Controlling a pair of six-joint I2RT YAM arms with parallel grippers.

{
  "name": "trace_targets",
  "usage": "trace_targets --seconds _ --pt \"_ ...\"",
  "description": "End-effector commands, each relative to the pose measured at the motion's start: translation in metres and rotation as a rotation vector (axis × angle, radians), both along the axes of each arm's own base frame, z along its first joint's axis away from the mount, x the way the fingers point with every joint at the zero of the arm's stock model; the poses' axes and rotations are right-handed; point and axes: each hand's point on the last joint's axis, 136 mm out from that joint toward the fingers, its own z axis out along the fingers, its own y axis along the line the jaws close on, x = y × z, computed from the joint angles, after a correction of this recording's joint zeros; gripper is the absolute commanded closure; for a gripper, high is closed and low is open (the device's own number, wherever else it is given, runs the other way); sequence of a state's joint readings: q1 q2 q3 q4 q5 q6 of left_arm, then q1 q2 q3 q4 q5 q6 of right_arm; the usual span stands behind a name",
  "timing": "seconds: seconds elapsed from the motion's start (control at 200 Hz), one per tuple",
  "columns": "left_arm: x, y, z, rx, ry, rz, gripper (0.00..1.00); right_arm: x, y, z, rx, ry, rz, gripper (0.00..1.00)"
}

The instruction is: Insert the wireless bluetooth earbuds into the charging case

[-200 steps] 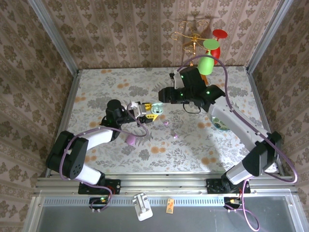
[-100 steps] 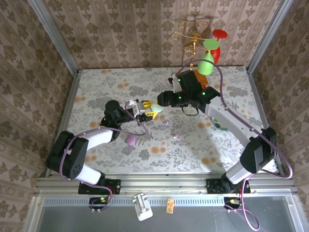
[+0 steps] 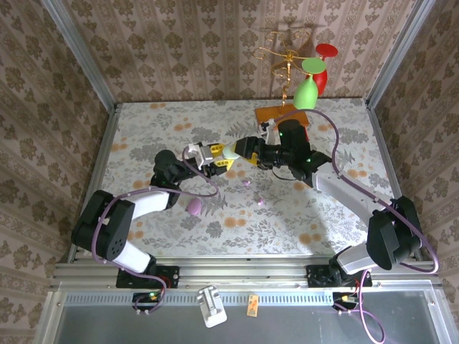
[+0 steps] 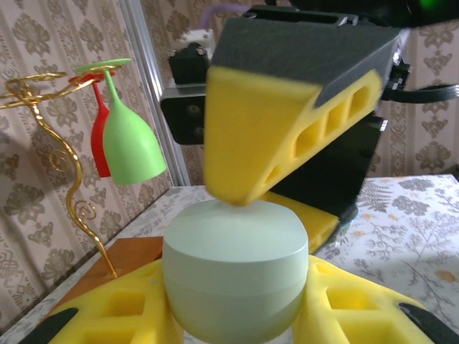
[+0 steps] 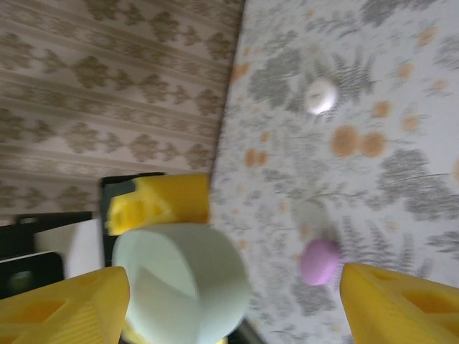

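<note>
The charging case point(image 3: 230, 152) is a mint-green pebble with its lid down, held off the table. My left gripper point(image 3: 215, 156) is shut on it, and its yellow fingers point(image 4: 107, 315) press both sides of the charging case point(image 4: 235, 276). My right gripper point(image 3: 245, 150) has come up from the right and is open. One of its yellow fingers point(image 4: 280, 136) rests on the case's top. Between the right gripper's point(image 5: 233, 301) spread jaws, the charging case point(image 5: 179, 287) sits by the left one. Two tiny earbuds point(image 3: 247, 183) point(image 3: 260, 203) lie on the floral table.
A lilac oval case point(image 3: 193, 207) point(image 5: 319, 261) lies on the table below the left gripper. A small whitish oval point(image 5: 320, 96) lies farther off. A gold rack with a green glass point(image 3: 306, 92) point(image 4: 129, 136) and a red glass stands at the back on an orange base point(image 3: 283, 115).
My right gripper has turned at the mint case and opened its jaws wider. My left gripper has kept its hold and drifted slightly up and back.
</note>
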State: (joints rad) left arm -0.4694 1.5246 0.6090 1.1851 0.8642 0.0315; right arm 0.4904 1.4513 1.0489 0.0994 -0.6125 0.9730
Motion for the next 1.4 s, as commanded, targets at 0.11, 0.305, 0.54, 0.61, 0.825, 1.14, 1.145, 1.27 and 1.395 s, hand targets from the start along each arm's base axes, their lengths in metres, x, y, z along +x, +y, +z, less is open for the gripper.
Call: trace_targets --seconds 0.11,0.305,0.54,0.61,0.825,1.14,1.145,1.27,1.395 --pt "0.007 0.003 0.016 -0.057 -0.026 0.038 0.79 -0.003 0.025 0.037 0.279 0.017 0.091 0.34" --pt "0.009 0.004 0.017 -0.061 -0.027 0.057 0.80 -0.001 0.027 0.037 0.322 0.028 0.095 0.51" --pt "0.008 0.005 0.018 -0.062 -0.034 0.059 0.78 0.004 0.029 0.041 0.379 0.033 0.093 0.72" --pt "0.006 0.005 0.018 -0.061 -0.038 0.053 0.76 0.005 0.029 0.039 0.371 0.033 0.089 0.75" --pt "0.004 0.009 0.012 -0.051 -0.026 0.068 0.41 0.017 0.013 0.023 0.266 0.015 0.010 0.79" --pt "0.020 0.037 -0.030 0.035 0.059 0.250 0.07 0.063 -0.031 -0.032 -0.029 -0.001 -0.221 0.81" --pt "0.020 0.038 -0.030 0.036 0.062 0.254 0.07 0.064 -0.033 -0.034 -0.038 0.001 -0.227 0.81" --pt "0.029 0.051 -0.044 0.048 0.161 0.372 0.06 0.087 -0.040 -0.069 -0.186 0.021 -0.278 0.80" --pt "0.033 0.065 -0.065 0.127 0.254 0.497 0.05 0.110 -0.036 -0.098 -0.259 0.041 -0.286 0.81"
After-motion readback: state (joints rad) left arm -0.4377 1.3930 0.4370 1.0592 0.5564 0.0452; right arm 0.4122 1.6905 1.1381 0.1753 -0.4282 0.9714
